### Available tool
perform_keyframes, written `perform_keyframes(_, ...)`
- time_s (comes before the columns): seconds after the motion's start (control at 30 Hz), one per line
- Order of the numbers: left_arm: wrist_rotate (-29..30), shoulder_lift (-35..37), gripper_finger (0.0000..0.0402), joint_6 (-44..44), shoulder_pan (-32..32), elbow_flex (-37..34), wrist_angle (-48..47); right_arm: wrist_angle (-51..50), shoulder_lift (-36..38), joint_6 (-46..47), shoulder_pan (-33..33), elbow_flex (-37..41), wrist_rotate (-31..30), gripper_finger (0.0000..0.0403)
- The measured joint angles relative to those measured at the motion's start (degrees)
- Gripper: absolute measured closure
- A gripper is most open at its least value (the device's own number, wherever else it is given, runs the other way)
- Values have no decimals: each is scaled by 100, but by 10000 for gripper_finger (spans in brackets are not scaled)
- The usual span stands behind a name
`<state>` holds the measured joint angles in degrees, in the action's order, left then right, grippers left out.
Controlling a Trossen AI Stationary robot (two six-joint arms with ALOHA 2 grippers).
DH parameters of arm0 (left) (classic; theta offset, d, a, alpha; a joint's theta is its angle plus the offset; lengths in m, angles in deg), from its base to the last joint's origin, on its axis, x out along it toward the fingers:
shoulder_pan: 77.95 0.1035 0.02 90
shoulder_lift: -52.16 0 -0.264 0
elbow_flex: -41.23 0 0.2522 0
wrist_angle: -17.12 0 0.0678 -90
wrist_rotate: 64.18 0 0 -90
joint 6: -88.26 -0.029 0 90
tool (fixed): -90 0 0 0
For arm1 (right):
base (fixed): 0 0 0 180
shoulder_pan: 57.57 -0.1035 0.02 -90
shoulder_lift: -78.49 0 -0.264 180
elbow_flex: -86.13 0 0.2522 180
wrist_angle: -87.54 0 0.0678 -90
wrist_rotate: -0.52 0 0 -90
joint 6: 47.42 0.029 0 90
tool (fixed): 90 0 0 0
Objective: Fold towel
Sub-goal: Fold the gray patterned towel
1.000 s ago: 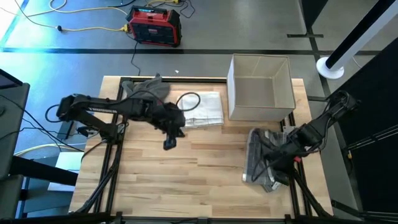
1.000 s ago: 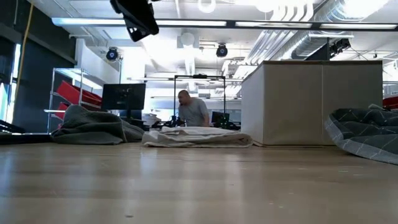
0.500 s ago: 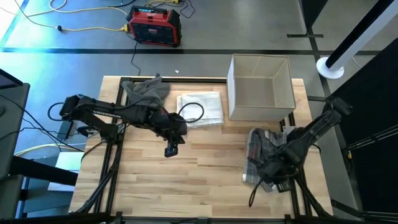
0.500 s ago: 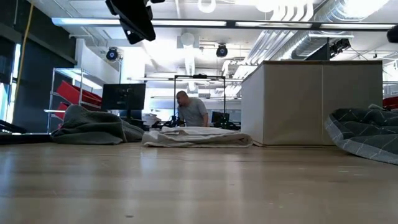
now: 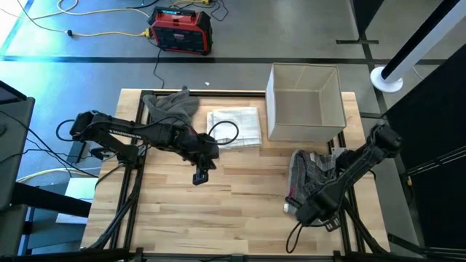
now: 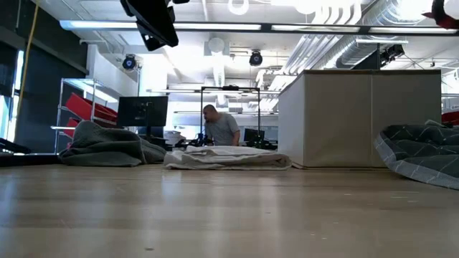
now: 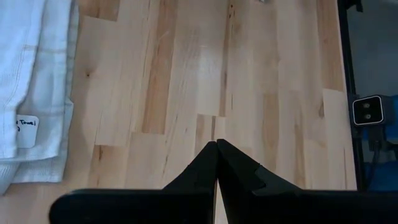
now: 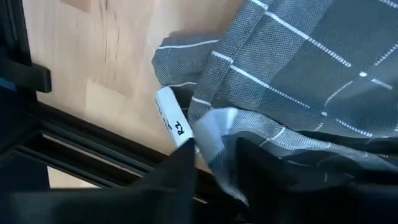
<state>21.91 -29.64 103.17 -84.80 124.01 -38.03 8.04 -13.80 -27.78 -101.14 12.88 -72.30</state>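
High view, towel: the grey checked towel point(image 5: 309, 178) lay crumpled on the desk point(image 5: 240, 204) near its right front corner, in front of the open box point(image 5: 306, 102).
High view, right claw: the right claw point(image 5: 309, 211) sat low at the towel's front edge, by the desk rim.
High view, left claw: the left claw point(image 5: 200, 175) hung over bare wood mid-desk, just in front of the folded white cloth point(image 5: 237, 127); a grey heap point(image 5: 171, 105) lay further back.
Low view: the towel point(image 6: 419, 154) showed as a rumpled mound at the right, beside the box point(image 6: 358, 118); a dark arm part hung at the upper left.
Left wrist view: the left claw point(image 7: 216, 146) had its fingers pressed together, empty, above the wood, with the white cloth point(image 7: 31, 93) off to one side.
Right wrist view: the right claw point(image 8: 214, 158) had its fingers apart, straddling the towel's hem point(image 8: 211, 134) beside a white label point(image 8: 171, 115); whether it had pinched the cloth, I could not tell.
Advice: likely the step was taking a corner, so pinch one layer only at the hem, lift clear of the rim, then draw it toward open wood to spread flat.
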Motion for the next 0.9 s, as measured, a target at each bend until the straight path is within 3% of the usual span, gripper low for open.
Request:
perform_keyframes(0.07, 14, 0, 402, -2, 0, 0, 0, -4, 52, 163, 43, 0, 33, 387)
perform_keyframes(0.37, 256, 0, 402, -60, 4, 0, -194, -359, 822, 986, 947, -1018, -359, 401)
perform_keyframes(0.53, 328, 0, 402, 46, -88, 0, -905, -279, 1001, 949, 1644, -2344, -1391, 402)
perform_keyframes(0.7, 745, 0, 402, 102, -286, 0, -1340, 453, 990, 149, 2348, -3698, -2503, 402)
perform_keyframes(0.9, 976, 2, 402, 289, -458, 0, -1344, 988, 990, -415, 2965, -4679, -3057, 403)
